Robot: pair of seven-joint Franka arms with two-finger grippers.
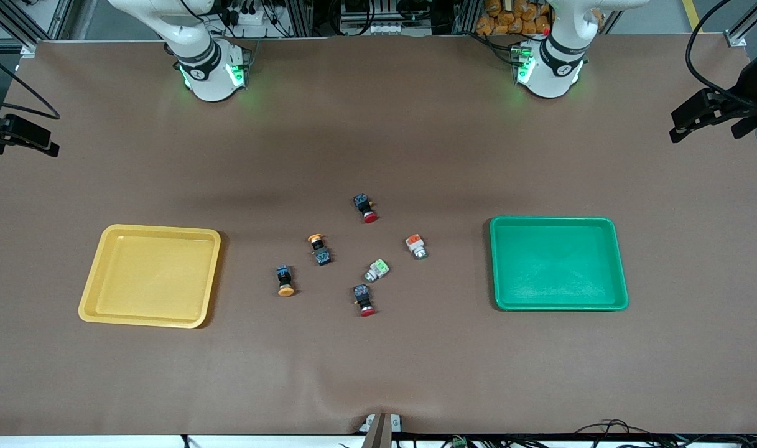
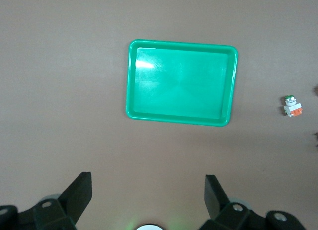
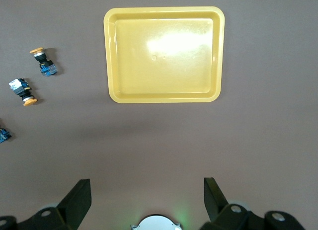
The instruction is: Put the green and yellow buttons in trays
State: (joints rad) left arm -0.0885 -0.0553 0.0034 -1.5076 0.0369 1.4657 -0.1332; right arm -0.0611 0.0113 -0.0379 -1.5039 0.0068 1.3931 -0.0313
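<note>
While both arms wait, left gripper [image 2: 148, 200] and right gripper [image 3: 147, 200] spread above brown table [image 1: 378, 373], six buttons [image 1: 377, 270] lie between yellow tray [image 1: 151, 275] and green tray [image 1: 557, 262], two red-capped [image 1: 365, 300].

Robotics lab bench, not a home or shop. Two white arm bases [image 1: 207, 65] [image 1: 549, 65] with green status lights are bolted along one edge of a table [image 1: 378, 373] covered in plain brown matting. Aluminium extrusion framing [image 1: 736, 31] stands at the corners, with power strips and loose cabling [image 1: 378, 25] past the bases. Black robot grippers hover at both ends of the table.
</note>
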